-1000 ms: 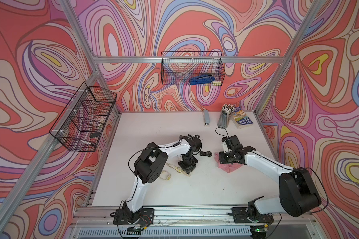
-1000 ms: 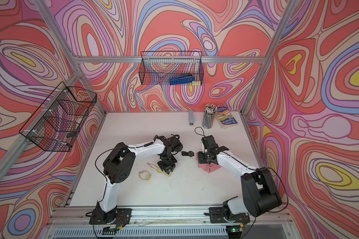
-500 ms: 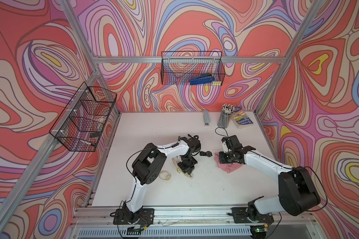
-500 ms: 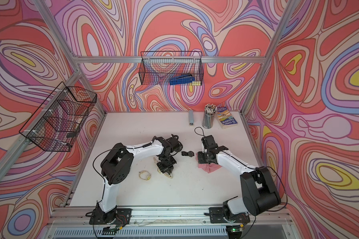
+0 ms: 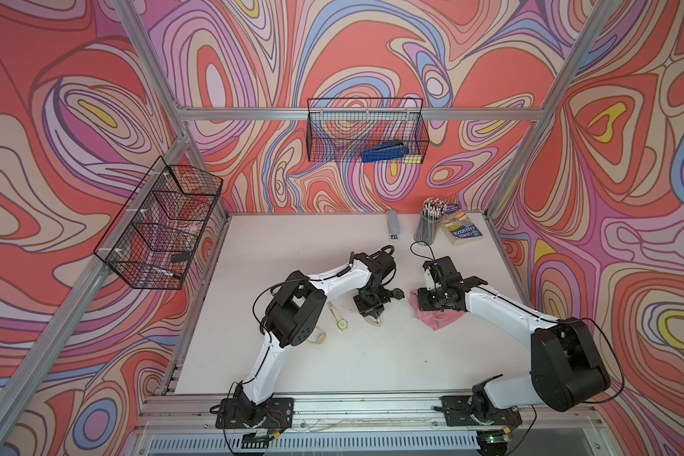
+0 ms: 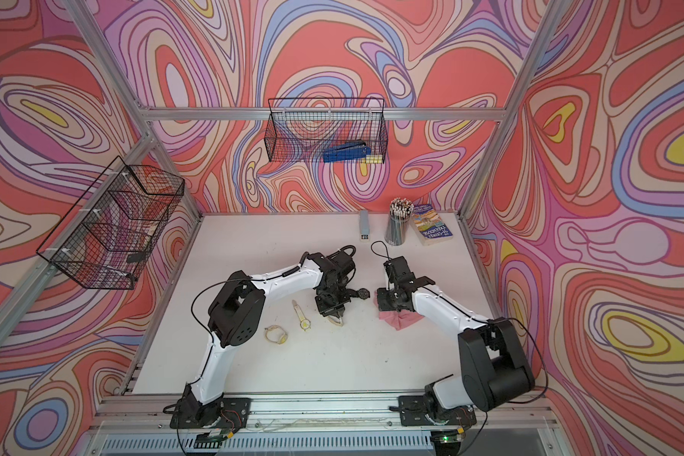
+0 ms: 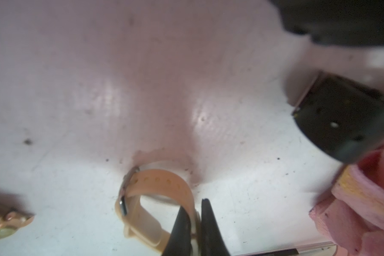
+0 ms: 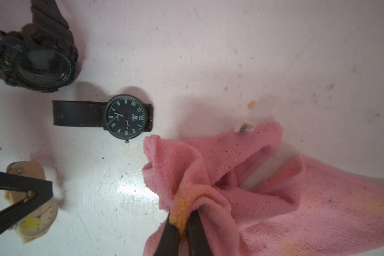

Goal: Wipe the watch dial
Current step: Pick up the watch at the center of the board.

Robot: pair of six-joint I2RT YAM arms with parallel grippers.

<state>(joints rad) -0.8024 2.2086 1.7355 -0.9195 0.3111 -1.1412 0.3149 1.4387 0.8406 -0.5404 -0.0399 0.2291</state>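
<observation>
A beige-strapped watch (image 7: pixel 164 181) with a cream, yellow-stained dial (image 8: pixel 37 219) lies on the white table (image 5: pixel 293 256) near its middle. My left gripper (image 7: pixel 194 206) is shut on it at the case end of the strap, and in both top views it points down at the watch (image 5: pixel 375 320) (image 6: pixel 337 321). The left fingers (image 8: pixel 20 190) cover part of the dial. To the right, my right gripper (image 8: pixel 183 218) is shut on a bunched fold of a pink cloth (image 8: pixel 275 199) that rests on the table (image 5: pixel 435 319).
A flat black watch (image 8: pixel 124 116) with green numerals and a chunky black watch (image 8: pixel 38 66) lie between the arms. A gold watch (image 5: pixel 342 321) and a bracelet watch (image 6: pixel 276 334) lie left of my left gripper. A stapler (image 5: pixel 393 227), a pencil cup (image 5: pixel 429 227) and a book (image 5: pixel 461 229) stand at the back.
My left gripper's jaws have closed onto the beige watch and shifted slightly right. The right arm and the pink cloth have stayed still.
</observation>
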